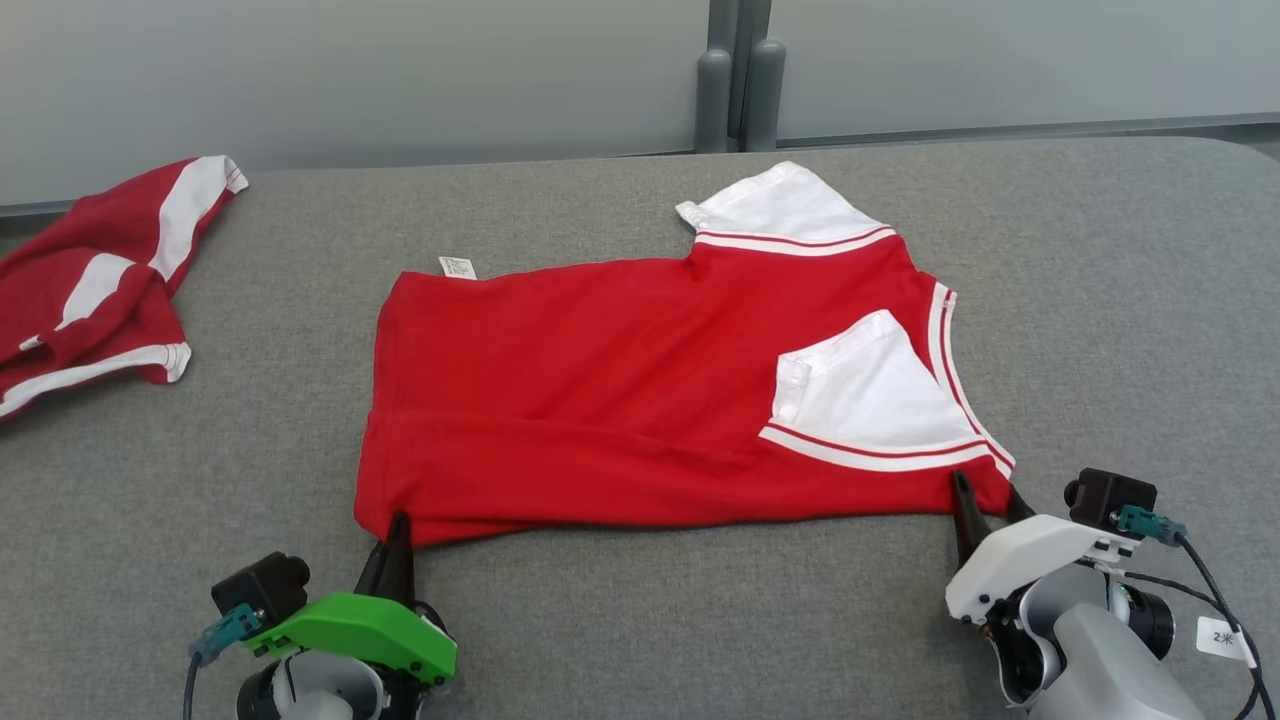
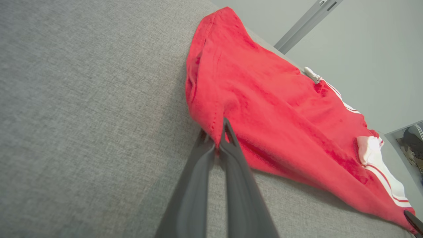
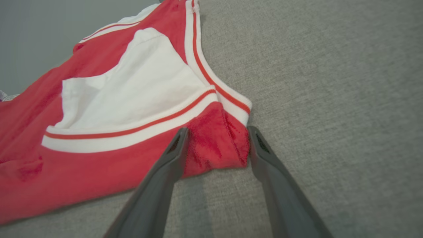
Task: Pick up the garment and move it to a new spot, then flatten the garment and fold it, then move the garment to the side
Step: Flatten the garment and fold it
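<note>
Left gripper [image 1: 398,528], green-shelled, dark tapered fingers pinched together on the near hem corner of the garment [image 1: 600,400]: a red knit jersey with white striped sleeves, lying flat on the coarse grey woven tabletop [image 1: 1120,300]. Right gripper [image 1: 988,492], white-shelled, fingers spread, straddling its near shoulder corner. Second red-white jersey [image 1: 90,290], crumpled, well left of it.

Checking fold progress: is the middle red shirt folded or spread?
Mostly spread: the red shirt lies flat on the table, far sleeve out; only the near sleeve is folded over the body.
</note>
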Robot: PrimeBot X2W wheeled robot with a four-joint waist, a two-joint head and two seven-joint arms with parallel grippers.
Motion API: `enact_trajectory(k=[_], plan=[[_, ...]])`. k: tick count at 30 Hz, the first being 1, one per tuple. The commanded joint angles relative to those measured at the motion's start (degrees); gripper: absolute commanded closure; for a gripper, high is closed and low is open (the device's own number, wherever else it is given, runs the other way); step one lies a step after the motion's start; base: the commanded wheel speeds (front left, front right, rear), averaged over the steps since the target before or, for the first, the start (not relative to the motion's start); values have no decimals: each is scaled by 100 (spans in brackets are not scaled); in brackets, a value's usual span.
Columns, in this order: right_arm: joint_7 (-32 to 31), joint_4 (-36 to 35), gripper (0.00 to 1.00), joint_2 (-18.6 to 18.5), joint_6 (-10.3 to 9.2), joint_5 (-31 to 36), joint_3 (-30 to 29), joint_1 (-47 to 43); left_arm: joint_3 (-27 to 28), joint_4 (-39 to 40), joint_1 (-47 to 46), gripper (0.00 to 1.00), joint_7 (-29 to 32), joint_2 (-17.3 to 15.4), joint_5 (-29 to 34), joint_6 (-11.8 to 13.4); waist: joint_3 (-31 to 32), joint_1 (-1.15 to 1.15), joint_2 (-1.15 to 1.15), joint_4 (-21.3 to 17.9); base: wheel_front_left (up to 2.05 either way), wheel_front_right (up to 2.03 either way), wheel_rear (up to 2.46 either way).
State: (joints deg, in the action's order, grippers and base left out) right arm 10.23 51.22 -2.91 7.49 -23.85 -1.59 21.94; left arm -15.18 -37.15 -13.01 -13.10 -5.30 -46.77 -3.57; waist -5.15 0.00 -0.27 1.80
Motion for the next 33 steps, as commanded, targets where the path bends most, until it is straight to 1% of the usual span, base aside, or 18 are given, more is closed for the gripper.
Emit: enact_trajectory(k=[1, 2, 3, 4, 6, 9, 12, 16, 22, 26, 30, 31, 32, 33], plan=[[29, 62, 55, 1, 0, -34, 30, 34, 4, 11, -29, 100, -13, -29, 5, 21, 4, 0, 27, -3, 0, 0, 0], [79, 112, 64, 0, 0, -53, 59, 88, 4, 9, -24, 100, -23, -41, 14, 27, 9, 0, 27, -6, 0, 0, 0], [130, 144, 87, 0, 0, -78, 87, 133, 1, 9, -16, 100, -30, -52, 21, 30, 15, 0, 27, -10, 0, 0, 0], [186, 158, 100, -3, 0, -94, 104, 172, -2, 20, -5, 100, -39, -62, 27, 27, 24, 0, 27, -13, 0, 0, 0], [280, 152, 100, -9, 0, -152, 96, 209, -16, 56, 30, 100, -58, -77, 45, 3, 47, 0, 27, -15, 0, 0, 0], [385, -97, 100, -10, 0, -219, 31, 91, -64, 175, 148, 100, -72, -127, 107, -35, 120, 0, 27, -10, 0, 0, 0], [388, -397, 100, -31, 0, -269, -6, -179, -125, 351, 279, 100, -63, -214, 190, -13, 193, 0, 27, -10, 0, 0, 0], [246, -911, 100, -105, -1, -337, -103, -693, -292, 666, 629, 100, 32, -349, 337, 88, 285, 0, 27, -27, 0, 0, 0], [-52, -1760, 100, -78, -4, -335, -465, -1632, -447, 1200, 1291, 100, 297, -525, 410, 288, 394, 0, 27, -66, 0, 0, 0], [-288, -2132, 100, -47, -5, -252, -638, -2067, -529, 1380, 1619, 100, 462, -647, 473, 444, 455, 0, 27, -84, 0, 0, 0], [-461, -2333, 100, -31, -5, -173, -720, -2289, -567, 1424, 1766, 100, 591, -671, 475, 585, 513, 0, 27, -91, 0, 0, 0], [-488, -2368, 91, -29, -5, -148, -742, -2322, -570, 1442, 1786, 95, 602, -681, 485, 608, 524, 0, 27, -92, 0, 0, 0], [-498, -2391, 75, -29, -6, -171, -748, -2350, -569, 1465, 1816, 80, 619, -683, 479, 634, 533, 0, 27, -93, 0, 0, 0], [-498, -2391, 75, -29, -6, -171, -748, -2350, -569, 1465, 1816, 80, 619, -683, 479, 634, 533, 0, 27, -93, 0, 0, 0]])
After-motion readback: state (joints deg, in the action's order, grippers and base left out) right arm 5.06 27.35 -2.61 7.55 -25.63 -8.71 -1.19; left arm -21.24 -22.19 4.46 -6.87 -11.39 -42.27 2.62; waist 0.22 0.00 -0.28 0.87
